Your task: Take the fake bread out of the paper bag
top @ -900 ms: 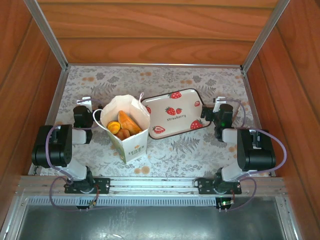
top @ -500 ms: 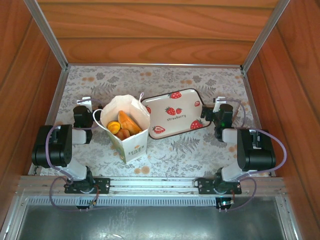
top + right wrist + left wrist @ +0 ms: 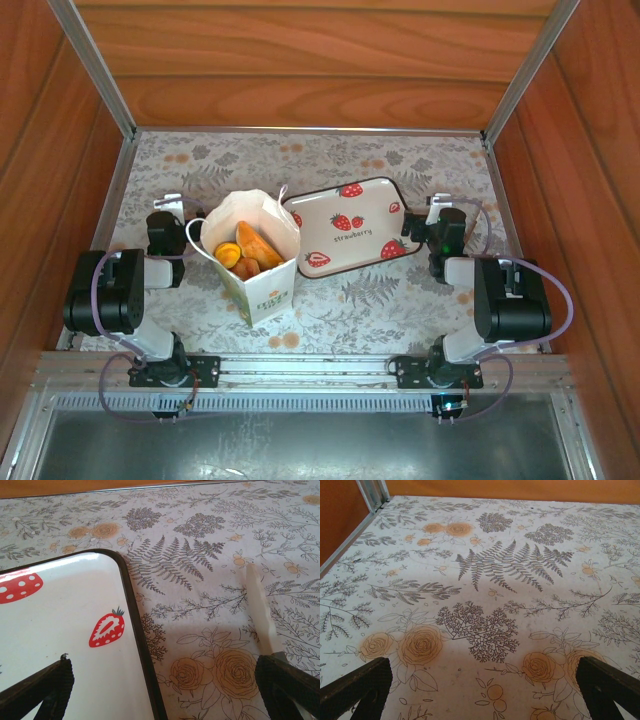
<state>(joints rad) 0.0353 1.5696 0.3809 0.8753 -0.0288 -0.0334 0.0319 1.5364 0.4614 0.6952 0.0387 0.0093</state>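
The paper bag (image 3: 268,290) stands upright, fake bread (image 3: 252,246) inside.

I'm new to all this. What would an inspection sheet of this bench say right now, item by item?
Surface: floral table cover, flat.
Job's things: paper bag upright near the left arm; fake bread inside it.
Clutter: strawberry tray beside the bag.
Grippers: left gripper open over bare cover; right gripper open at the tray's corner; both hold nothing.
Cables: lilac cables looped along both arms.
Surroundings: wooden walls, metal frame.
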